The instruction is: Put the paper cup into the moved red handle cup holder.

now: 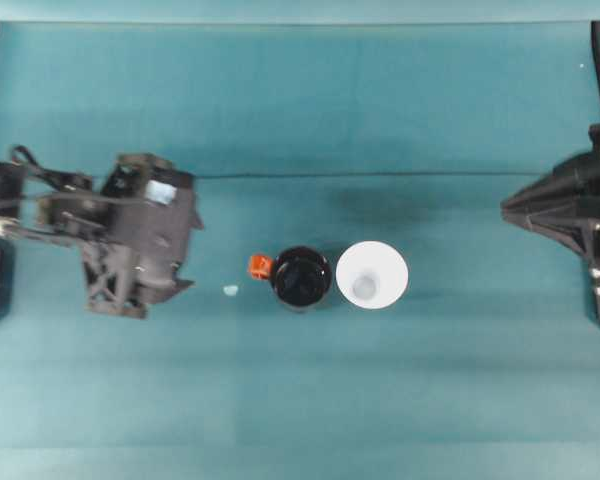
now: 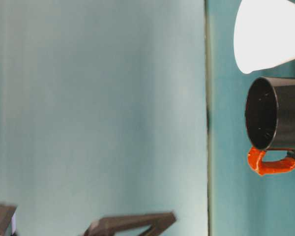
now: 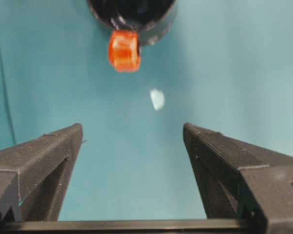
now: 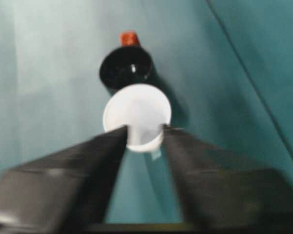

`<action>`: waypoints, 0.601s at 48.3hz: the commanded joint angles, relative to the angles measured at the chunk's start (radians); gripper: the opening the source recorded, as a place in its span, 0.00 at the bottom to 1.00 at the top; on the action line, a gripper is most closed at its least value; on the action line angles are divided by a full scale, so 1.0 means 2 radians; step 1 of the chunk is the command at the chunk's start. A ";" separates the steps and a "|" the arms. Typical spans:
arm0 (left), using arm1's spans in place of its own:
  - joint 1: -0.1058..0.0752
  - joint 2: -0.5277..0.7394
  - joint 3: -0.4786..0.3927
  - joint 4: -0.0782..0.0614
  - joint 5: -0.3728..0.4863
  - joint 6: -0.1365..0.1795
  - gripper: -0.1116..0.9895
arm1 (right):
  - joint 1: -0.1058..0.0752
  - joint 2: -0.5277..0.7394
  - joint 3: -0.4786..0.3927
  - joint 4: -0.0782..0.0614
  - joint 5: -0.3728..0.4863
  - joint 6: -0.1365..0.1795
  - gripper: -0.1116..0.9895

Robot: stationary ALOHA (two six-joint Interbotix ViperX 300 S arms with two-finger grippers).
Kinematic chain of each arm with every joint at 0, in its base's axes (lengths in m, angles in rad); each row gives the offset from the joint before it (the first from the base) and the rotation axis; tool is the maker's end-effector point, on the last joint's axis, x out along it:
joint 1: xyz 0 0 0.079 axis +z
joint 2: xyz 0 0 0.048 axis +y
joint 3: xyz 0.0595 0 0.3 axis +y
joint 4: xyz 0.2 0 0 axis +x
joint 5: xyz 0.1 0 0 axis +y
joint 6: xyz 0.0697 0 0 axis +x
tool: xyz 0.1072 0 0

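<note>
The white paper cup [image 1: 372, 275] stands upright at the table's middle, mouth up. Touching or almost touching its left side is the black red handle cup holder [image 1: 302, 278], its orange-red handle [image 1: 260, 265] pointing left. My left gripper [image 1: 193, 255] hovers left of the holder, open; in the left wrist view its fingers [image 3: 49, 156] spread wide, with the handle [image 3: 123, 50] ahead of them. My right gripper [image 1: 507, 208] is far to the right, apart from the cup. It is nearly closed, and the right wrist view lines it [image 4: 145, 129] up with the paper cup [image 4: 136, 114] and holder [image 4: 126, 68].
A small pale scrap [image 1: 230, 290] lies on the teal cloth [image 1: 310, 400] between my left gripper and the handle. A crease in the cloth [image 1: 380, 176] runs across behind the cups. From table level, the cup [image 2: 270, 34] and holder [image 2: 280, 113] stand side by side.
</note>
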 commanded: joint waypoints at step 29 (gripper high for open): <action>-0.002 -0.073 0.028 0.002 0.000 -0.019 0.93 | -0.035 0.283 -0.165 0.001 0.113 0.026 0.97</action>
